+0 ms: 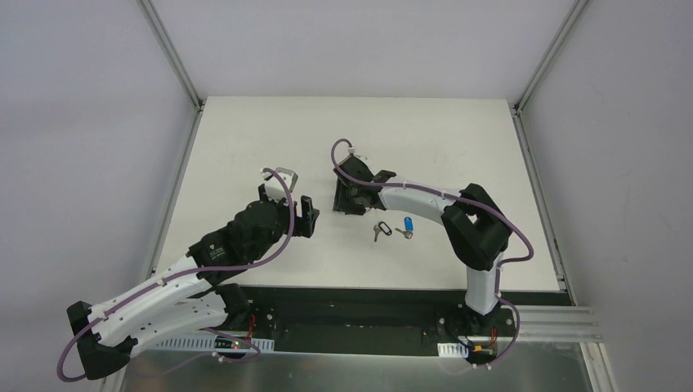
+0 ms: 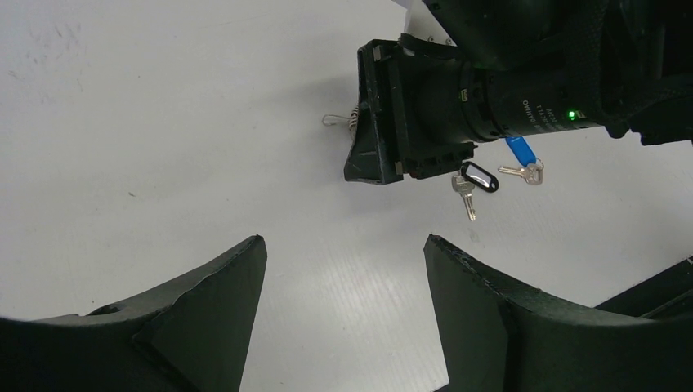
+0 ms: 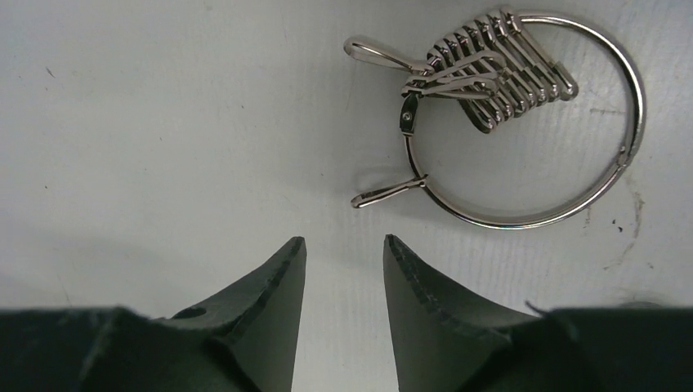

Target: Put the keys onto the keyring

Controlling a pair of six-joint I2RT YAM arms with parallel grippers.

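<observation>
**Right gripper poised over the keyring, both keys not yet threaded**

The keyring (image 3: 523,224) lies flat on the white table (image 1: 245,147) about mid-table, just beyond the right gripper's (image 3: 343,245) fingertips and slightly to their right. It is a thin, bright silver wire hoop. A bundle of small snap clips (image 3: 490,77) is threaded along its far arc, and two more clips splay out on its left side. A small fitting on the left of the hoop may be its hinge or catch, though the wrist view is too coarse to be sure.

The two keys lie nearer the arms and to the right of the ring, well apart from it. The black-headed key (image 2: 478,177) and the blue-headed key (image 2: 520,153) lie close beside each other, neither on the wire.

The right gripper's fingers stand partly apart with nothing between them. The left gripper (image 2: 343,241) hangs to the left with its fingers wide apart and empty.

The step in hand looks like taking hold of the ring. To do it well, the right fingers should shift over a bare stretch of wire, clear of the clip bundle. They need to come right down to the table before closing, since wire this thin will skid from a high pinch. The catch should stay exposed for threading.
</observation>
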